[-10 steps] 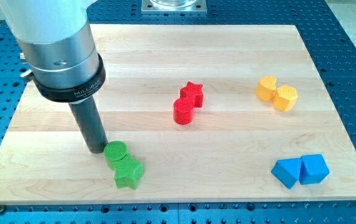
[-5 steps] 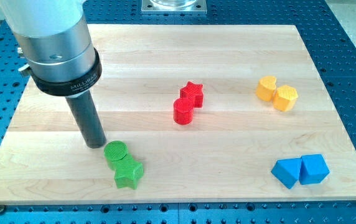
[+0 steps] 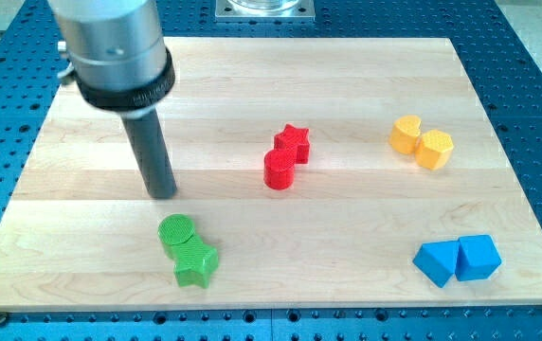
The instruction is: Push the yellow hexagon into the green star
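Observation:
The yellow hexagon (image 3: 435, 150) lies at the view's right, touching a yellow heart-shaped block (image 3: 406, 134) on its left. The green star (image 3: 196, 264) lies near the view's bottom left, touching a green cylinder (image 3: 177, 232) above it. My tip (image 3: 163, 193) rests on the board just above the green cylinder, a small gap apart, far to the left of the yellow hexagon.
A red star (image 3: 293, 142) and a red cylinder (image 3: 279, 170) touch each other mid-board. Two blue blocks (image 3: 457, 260) sit together at the bottom right. The wooden board (image 3: 347, 76) lies on a blue perforated table.
My tip has moved back across the board and slightly right, away from the green cylinder it stood beside. The blocks have not moved.

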Action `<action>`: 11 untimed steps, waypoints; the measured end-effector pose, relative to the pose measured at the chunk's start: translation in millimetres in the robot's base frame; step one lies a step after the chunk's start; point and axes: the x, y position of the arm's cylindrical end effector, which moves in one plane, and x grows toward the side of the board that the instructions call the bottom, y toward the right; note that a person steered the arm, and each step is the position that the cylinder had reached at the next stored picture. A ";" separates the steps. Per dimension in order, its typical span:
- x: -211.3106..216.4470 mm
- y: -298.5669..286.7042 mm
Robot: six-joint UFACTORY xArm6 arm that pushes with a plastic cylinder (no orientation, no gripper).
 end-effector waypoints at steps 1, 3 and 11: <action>3.0 61.9; 31.9 299.8; 25.0 178.4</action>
